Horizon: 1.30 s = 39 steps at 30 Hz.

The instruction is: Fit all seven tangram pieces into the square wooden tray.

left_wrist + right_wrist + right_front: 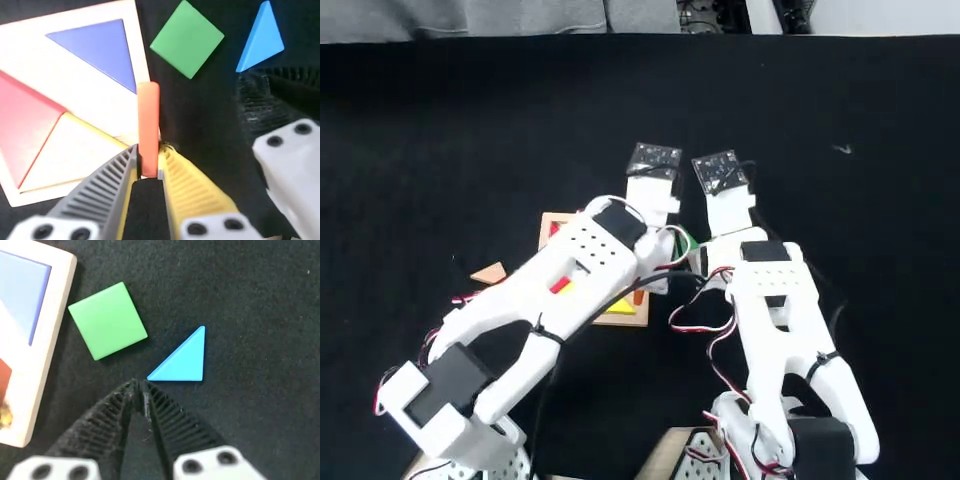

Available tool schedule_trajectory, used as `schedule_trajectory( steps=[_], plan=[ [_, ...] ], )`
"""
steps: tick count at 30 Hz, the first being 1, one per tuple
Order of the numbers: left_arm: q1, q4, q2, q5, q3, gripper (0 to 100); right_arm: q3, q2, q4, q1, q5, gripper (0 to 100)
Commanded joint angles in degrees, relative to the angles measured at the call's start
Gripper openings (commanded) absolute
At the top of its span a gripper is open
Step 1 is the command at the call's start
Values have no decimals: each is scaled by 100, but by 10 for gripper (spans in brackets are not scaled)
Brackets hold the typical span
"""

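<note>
The square wooden tray (142, 55) holds a dark blue triangle (100, 47), a red triangle (25, 120) and a yellow triangle (65, 155). My left gripper (148, 152) hangs over the tray's edge, shut on an orange piece (148, 110) held edge-on. Beside the tray on the black cloth lie a green square (107, 320) and a light blue triangle (182, 362). My right gripper (139, 386) is shut with nothing in it, its tips right at a corner of the light blue triangle. From above, the left arm (590, 250) covers most of the tray (552, 222).
A small orange triangle (490, 273) lies on the cloth left of the tray. The right arm (770, 290) stands close beside the left one, and its black fingers (270, 100) appear near the light blue triangle (261, 39). The black cloth extends far around.
</note>
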Motion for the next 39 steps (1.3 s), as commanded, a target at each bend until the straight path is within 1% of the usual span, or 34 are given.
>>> schedule_trajectory(
  steps=[1, 5, 10, 12, 16, 27, 31, 35, 39],
  plan=[
    [-48, -149, -44, 26, 13, 30, 4, -145, -97, 88, 0, 11],
    [-189, -167, -9, 26, 13, 30, 13, -145, -105, 88, 0, 11],
    [-189, -167, 325, 44, -4, 30, 4, -145, -105, 88, 0, 11],
    [-180, -167, 492, 158, -40, 30, 4, -145, -105, 88, 0, 11],
    [-198, -404, 659, 193, -57, 30, -4, -145, -105, 88, 0, 11],
    [-198, -440, 677, 211, -110, 30, -4, -145, -105, 88, 0, 11],
    [-207, -448, 677, 343, -101, 31, 4, -145, -105, 88, 0, 11],
    [-207, -659, 677, 352, -66, 30, 4, -145, -105, 88, 0, 11],
    [-207, -686, 677, 352, -57, 30, 4, -145, -105, 88, 0, 11]
  ],
)
